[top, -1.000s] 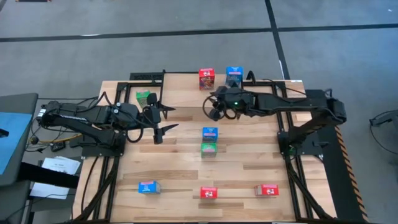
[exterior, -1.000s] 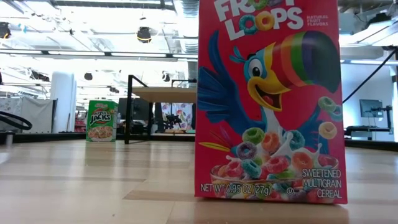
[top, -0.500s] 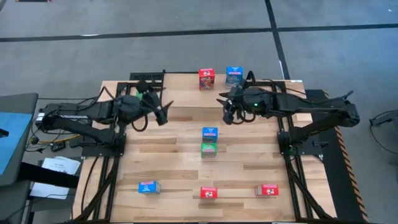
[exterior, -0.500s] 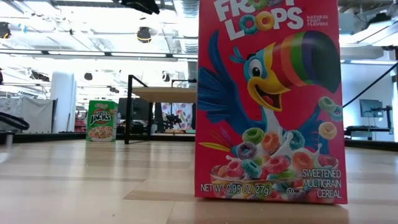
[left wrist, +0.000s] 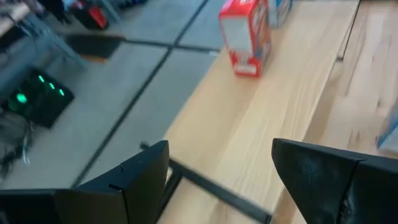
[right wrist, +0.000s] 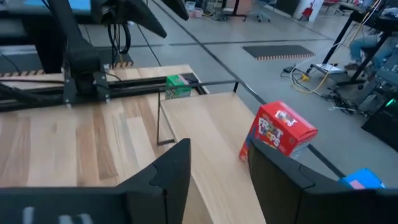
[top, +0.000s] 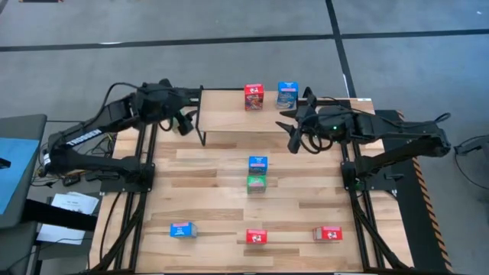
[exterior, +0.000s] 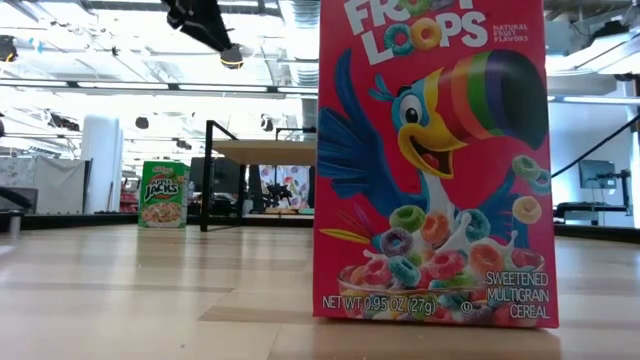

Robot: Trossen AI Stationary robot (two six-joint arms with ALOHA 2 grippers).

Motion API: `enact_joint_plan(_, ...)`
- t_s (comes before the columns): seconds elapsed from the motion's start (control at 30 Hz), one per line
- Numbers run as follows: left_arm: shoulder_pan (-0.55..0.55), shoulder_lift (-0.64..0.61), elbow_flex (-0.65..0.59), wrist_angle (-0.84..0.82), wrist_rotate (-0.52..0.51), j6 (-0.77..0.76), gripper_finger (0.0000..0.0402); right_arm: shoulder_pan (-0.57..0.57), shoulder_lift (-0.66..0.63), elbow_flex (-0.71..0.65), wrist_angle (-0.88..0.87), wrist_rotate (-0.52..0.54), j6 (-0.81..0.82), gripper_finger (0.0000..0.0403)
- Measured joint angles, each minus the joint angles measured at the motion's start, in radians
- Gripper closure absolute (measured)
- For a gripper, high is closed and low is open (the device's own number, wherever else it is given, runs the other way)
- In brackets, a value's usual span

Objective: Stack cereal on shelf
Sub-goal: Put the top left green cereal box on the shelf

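Above the far-left end of the shelf (top: 237,121), the left gripper (top: 182,116) now hangs high and empty, its fingers spread wide; half a second ago it was nearer the middle of the counter (top: 206,206), and a second ago nearer still. The right gripper (top: 294,131) has likewise pulled back to the right end of the shelf from its place over the board's middle, and its fingers are also apart with nothing between them.

The left arm looks to be moving in toward the box past the shelf's left end, which I judge marks the start of a grasp and not the close of one placement. On the shelf's far edge stand a red box (top: 254,96) and a blue box (top: 287,93), side by side. A green box (right wrist: 178,86) stands on the counter beyond the shelf's left end. Nearer, mid-counter, a blue box stands just behind a green box (top: 257,182). Along the near edge lie another blue box (top: 182,229) and two red boxes (top: 256,236), well apart.

Most of the cereal is off the shelf, so the job seems early; the next reach probably goes toward the green box beyond the shelf's left end.
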Motion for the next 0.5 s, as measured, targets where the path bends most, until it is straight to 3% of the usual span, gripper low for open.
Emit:
enact_joint_plan(0.3, 0.198, 0.029, 0.0, -0.136, 0.137, 0.0, 0.0127, 0.0, 0.01, 0.0, -0.019, 0.002, 0.005, 0.0146)
enact_joint_plan(0.5, 0.304, 0.098, 0.0, -0.173, 0.208, 0.025, 0.0127, 0.0, 0.009, 0.0, -0.019, 0.002, 0.005, 0.0135)
